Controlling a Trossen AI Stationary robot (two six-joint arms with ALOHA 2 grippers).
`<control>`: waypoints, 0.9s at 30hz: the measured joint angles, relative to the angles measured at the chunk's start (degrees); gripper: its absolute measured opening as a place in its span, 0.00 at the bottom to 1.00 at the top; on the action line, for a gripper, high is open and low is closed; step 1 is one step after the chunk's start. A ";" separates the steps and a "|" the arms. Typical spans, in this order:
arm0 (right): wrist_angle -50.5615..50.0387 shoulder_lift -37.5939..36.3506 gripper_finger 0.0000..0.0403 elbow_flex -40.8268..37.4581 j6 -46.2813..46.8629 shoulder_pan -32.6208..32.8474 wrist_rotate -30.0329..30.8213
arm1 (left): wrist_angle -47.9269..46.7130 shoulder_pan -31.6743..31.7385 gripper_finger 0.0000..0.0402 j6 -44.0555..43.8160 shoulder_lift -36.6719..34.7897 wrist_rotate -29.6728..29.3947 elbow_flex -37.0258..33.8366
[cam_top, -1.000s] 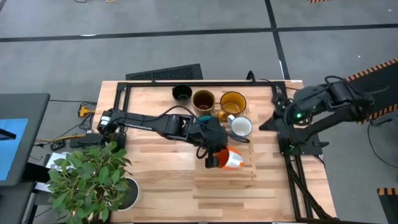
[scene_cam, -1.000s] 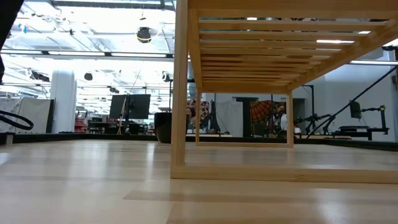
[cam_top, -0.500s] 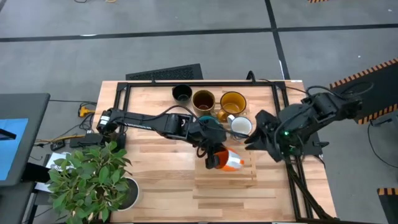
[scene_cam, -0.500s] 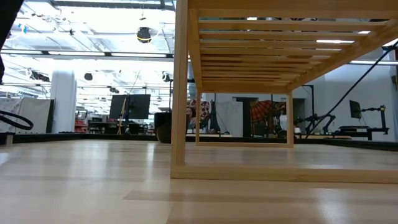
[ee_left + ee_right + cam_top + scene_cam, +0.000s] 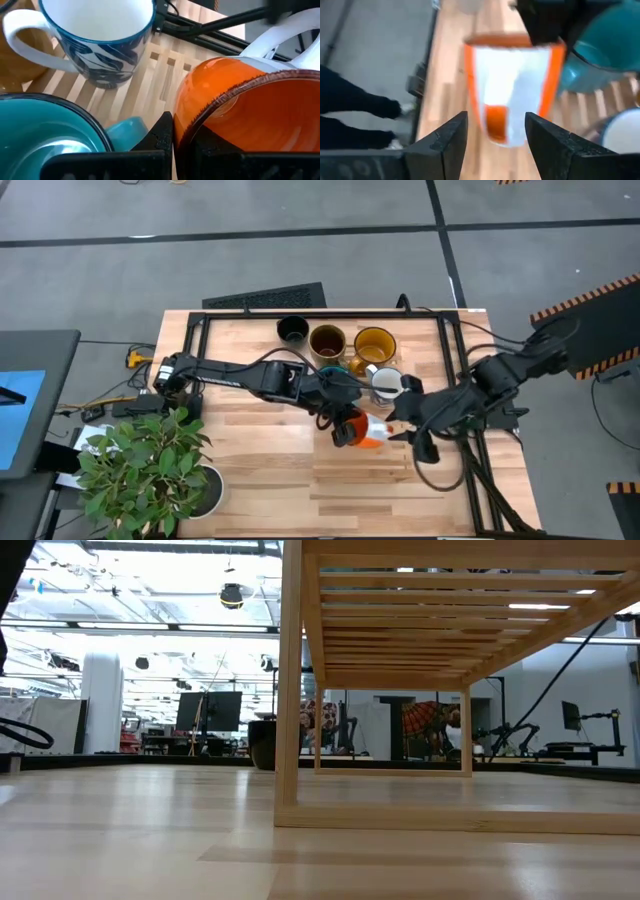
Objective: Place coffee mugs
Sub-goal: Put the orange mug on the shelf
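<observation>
The left gripper (image 5: 345,430) holds the orange mug (image 5: 367,431) by its rim, one finger inside the mouth and one outside, with the mug tipped on its side above the slatted wooden rack (image 5: 362,460) that stands on the tabletop (image 5: 250,460). In the left wrist view the orange mug (image 5: 250,115) fills the frame beside the teal-blue mug (image 5: 50,135) and a white mug with a dark blue leaf pattern (image 5: 100,40), both sitting on the rack slats. The right gripper (image 5: 410,430) is just beside the orange mug's base; in the right wrist view its fingers (image 5: 445,145) stand wide apart with the mug's white and orange side between and beyond them, not touching. The black mug (image 5: 292,330), brown mug (image 5: 327,342) and mustard-yellow mug (image 5: 374,344) stand in a row at the far side of the rack area. Judging by the glossy glaze, the mugs are rigid, fairly heavy for their size, slick and chippable, so a rim pinch is secure only with firm pressure and the mug may swing about that one grip point. The body wall or the base offers the right gripper a steadier hold than the handle, which shows on the mug's far side in the left wrist view. With the neighbours so close, a bump against the teal-blue mug seems the main risk.
</observation>
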 joint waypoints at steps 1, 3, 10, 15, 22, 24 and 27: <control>-0.91 0.45 0.55 0.00 0.02 -0.04 0.67 | -0.03 -0.01 0.00 -0.01 -0.02 0.06 0.00; -1.64 1.15 0.54 -0.02 0.17 -0.08 1.39 | -0.26 -0.01 0.00 0.00 -0.02 0.05 0.00; -1.56 2.30 0.44 0.04 3.21 -0.06 2.83 | 0.34 0.05 0.01 -0.17 -0.02 -1.03 0.00; -2.08 2.61 0.20 0.02 5.10 0.06 5.14 | 1.34 0.23 0.02 -0.20 -0.02 -1.19 0.00; -1.75 2.52 0.19 0.04 5.59 0.09 4.81 | 1.49 0.45 0.04 2.12 0.00 -0.69 0.00; -1.43 2.46 0.19 0.04 5.89 0.05 4.35 | 1.58 0.35 0.07 3.65 -0.16 -0.71 0.00; -1.62 2.30 0.19 -0.02 5.69 0.38 3.82 | 2.16 0.37 0.13 5.48 -0.99 -0.73 0.00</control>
